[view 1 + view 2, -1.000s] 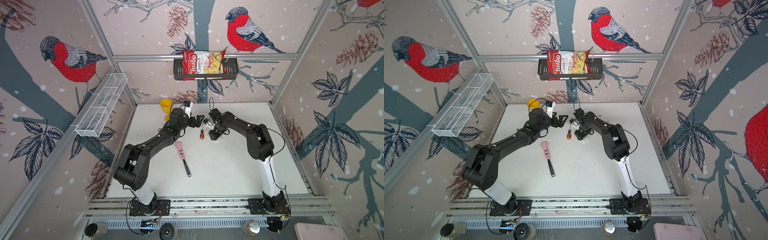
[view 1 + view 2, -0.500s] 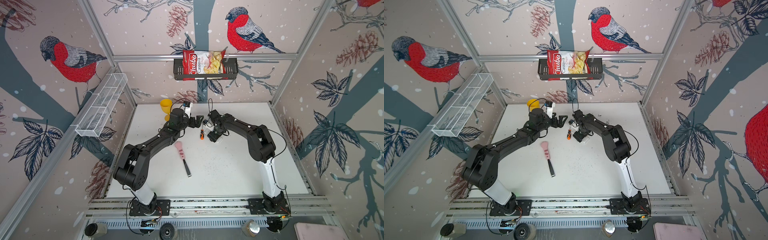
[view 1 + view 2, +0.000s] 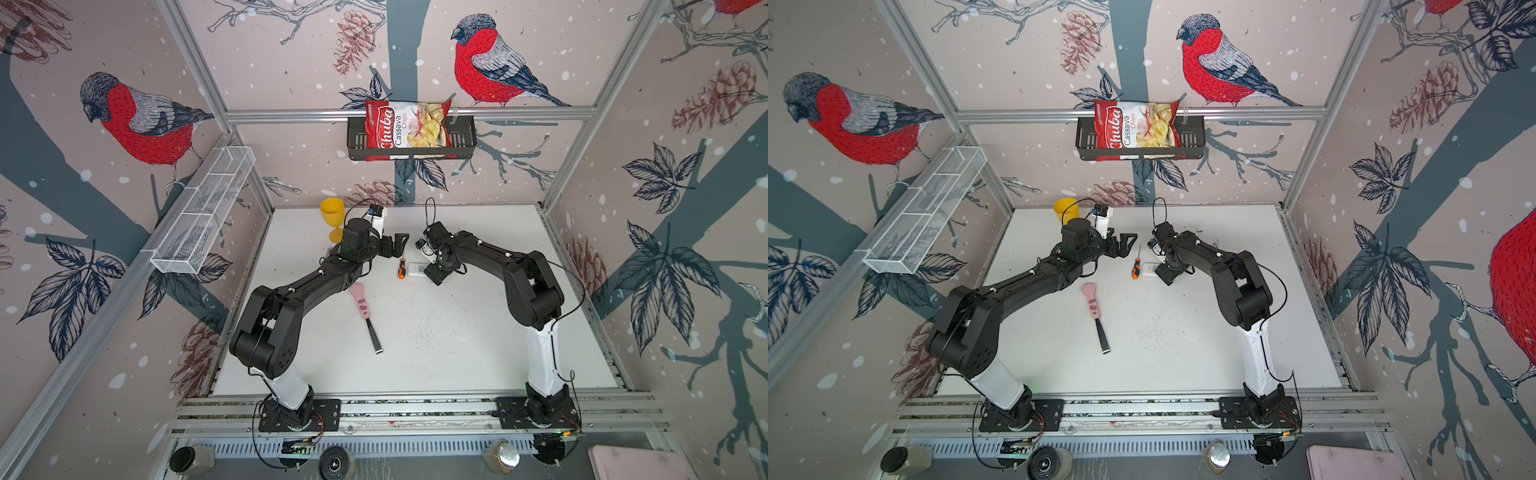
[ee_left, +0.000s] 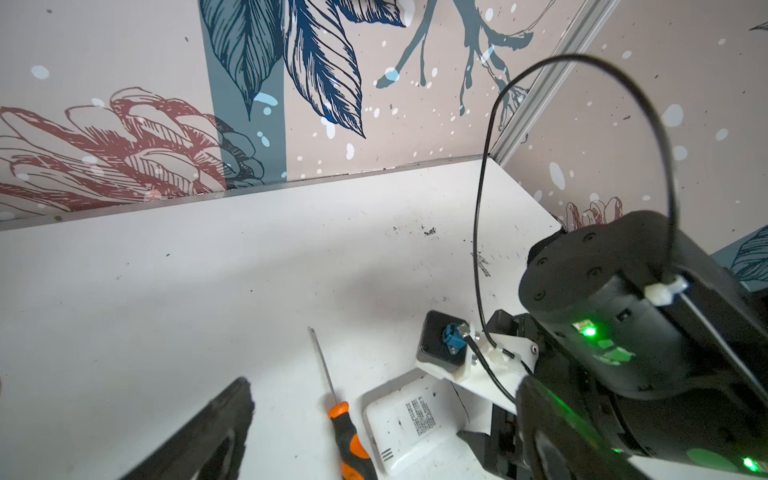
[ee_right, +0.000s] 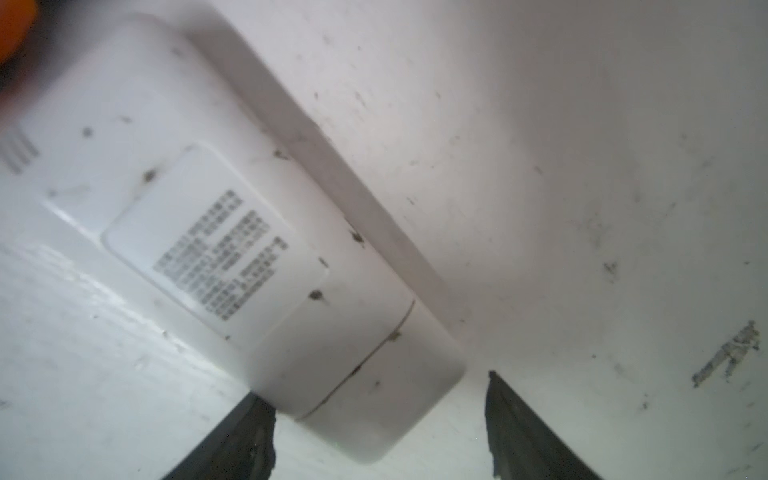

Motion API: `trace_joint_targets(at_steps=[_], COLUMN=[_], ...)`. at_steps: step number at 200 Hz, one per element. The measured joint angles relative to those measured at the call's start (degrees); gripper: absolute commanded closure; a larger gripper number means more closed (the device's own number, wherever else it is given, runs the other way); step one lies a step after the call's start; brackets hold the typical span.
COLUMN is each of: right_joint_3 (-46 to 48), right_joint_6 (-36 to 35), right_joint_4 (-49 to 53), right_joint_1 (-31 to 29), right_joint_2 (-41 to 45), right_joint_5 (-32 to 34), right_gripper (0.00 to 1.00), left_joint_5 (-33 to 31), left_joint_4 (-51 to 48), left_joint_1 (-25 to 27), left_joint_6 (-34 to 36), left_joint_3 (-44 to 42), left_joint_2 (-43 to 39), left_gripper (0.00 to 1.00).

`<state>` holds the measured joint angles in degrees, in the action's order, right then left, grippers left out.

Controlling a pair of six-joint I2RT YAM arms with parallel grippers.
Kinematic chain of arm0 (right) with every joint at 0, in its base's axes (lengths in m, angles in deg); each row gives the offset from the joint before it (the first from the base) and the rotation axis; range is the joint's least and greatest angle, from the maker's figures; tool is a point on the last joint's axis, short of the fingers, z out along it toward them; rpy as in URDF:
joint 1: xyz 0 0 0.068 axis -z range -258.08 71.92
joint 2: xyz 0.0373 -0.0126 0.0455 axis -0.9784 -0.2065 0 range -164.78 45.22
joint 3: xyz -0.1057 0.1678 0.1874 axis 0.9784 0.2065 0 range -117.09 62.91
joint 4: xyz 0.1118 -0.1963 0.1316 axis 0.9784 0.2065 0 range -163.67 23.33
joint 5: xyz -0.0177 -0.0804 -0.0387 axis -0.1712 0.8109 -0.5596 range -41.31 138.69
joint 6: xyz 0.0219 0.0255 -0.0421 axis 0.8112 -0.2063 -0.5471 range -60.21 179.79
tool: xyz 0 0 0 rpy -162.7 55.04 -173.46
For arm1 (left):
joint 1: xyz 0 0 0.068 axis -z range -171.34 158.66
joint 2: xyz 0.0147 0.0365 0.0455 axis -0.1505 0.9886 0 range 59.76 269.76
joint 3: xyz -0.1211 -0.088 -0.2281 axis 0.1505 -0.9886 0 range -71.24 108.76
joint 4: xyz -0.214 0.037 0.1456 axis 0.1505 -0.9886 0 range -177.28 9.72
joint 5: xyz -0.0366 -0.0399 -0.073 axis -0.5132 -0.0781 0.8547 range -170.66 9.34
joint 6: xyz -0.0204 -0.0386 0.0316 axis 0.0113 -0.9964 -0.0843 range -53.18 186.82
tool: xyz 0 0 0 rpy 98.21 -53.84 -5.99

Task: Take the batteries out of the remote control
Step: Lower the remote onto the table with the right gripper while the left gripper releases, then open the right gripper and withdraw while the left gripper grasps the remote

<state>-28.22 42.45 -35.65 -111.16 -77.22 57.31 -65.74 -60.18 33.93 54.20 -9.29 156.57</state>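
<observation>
Since the earlier frame the right jaws have opened wider and shifted slightly toward the right side of the bench point(image 3: 457, 332). The remote control point(image 3: 415, 269) has been turned and now lies straight across the bench.

The right jaws now stand apart and empty. In the right wrist view they straddle the rounded end of the remote control point(image 5: 232, 232), one finger close against its side and the other clear of it. The left jaws are spread wide, hold nothing, and hover above the bench well behind the screwdriver point(image 4: 347, 436).

The remote lies flat with its label side up. Its end cover is still seated along a thin seam, so the batteries are hidden, presumably inside.

Likely failures:
- **Sideways shove:** an uneven closure would make the nearer finger push the case into the screwdriver just beside it.
- **Lost grip:** the smooth, curved shell may squirt out of the grip.
- **Sliding case:** with the left jaws not bracing the body, any pull on the cover may slide the whole remote.
- **Loose cells:** a cover that pops suddenly could let the cells roll across the bench.
</observation>
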Motion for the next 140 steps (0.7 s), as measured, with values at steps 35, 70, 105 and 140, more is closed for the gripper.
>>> trace_joint_targets(at_steps=[35,70,105,140], right_joint_3=[5.05,16.94,33.07,44.94], right_joint_6=[0.98,5.29,14.91,26.99], right_joint_4=[-2.82,-11.78,-27.36,-46.12], right_joint_1=[1.25,4.04,9.18,15.72], right_joint_2=[3.96,15.8,27.76,36.11], right_joint_5=[-0.48,-7.32,-13.64,-21.33], right_gripper=[0.21,0.21,0.2,0.17], left_joint_5=[-2.75,-4.17,-3.98,-4.42], left_joint_4=[-2.75,-5.73,-8.17,-13.62], left_joint_1=[3.32,4.55,5.29,6.75], left_joint_6=[4.81,11.21,16.59,20.52], left_joint_3=[3.06,3.76,4.0,9.94], left_joint_2=[2.21,2.73,3.85,6.51], left_gripper=[0.04,0.04,0.04,0.04])
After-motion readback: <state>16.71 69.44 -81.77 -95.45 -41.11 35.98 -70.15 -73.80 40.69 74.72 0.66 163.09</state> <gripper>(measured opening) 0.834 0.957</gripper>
